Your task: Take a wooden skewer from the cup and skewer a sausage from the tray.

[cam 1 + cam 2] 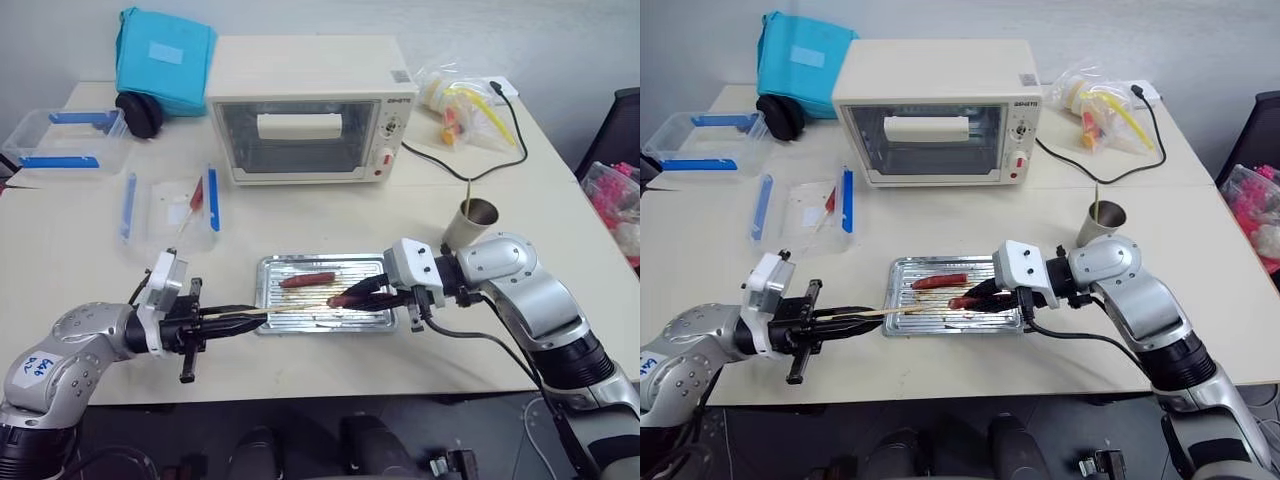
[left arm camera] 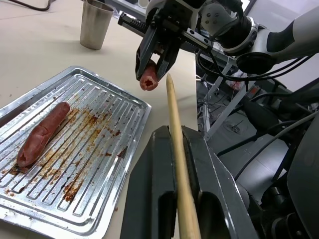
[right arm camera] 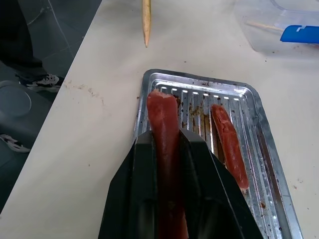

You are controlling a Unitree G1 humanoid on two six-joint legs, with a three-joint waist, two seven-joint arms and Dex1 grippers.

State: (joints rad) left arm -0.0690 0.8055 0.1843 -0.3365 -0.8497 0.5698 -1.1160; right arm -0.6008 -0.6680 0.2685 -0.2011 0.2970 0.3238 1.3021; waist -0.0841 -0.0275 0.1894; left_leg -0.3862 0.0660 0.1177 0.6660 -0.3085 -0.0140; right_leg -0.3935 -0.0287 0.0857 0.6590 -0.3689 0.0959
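My left gripper (image 1: 250, 317) is shut on the wooden skewer (image 1: 292, 310), which lies about level and points right over the tray (image 1: 268, 266). From the other side, my right gripper (image 1: 378, 296) is shut on the dark sausage (image 1: 350, 298) and holds it above the tray, pointing left. In the left wrist view the skewer (image 2: 177, 149) tip sits just beside the sausage's cut end (image 2: 148, 80); I cannot tell if they touch. A lighter red sausage (image 1: 306, 280) lies on the tray's ribbed bottom. The cup (image 1: 472, 222) stands behind my right arm with another stick upright in it.
A white toaster oven (image 1: 310, 110) stands behind the tray, its cord running right. A clear box with blue clips (image 1: 170, 205) lies at the left, another (image 1: 65, 140) farther back. A blue bag (image 1: 165, 55) and a plastic bag (image 1: 460, 105) sit at the rear.
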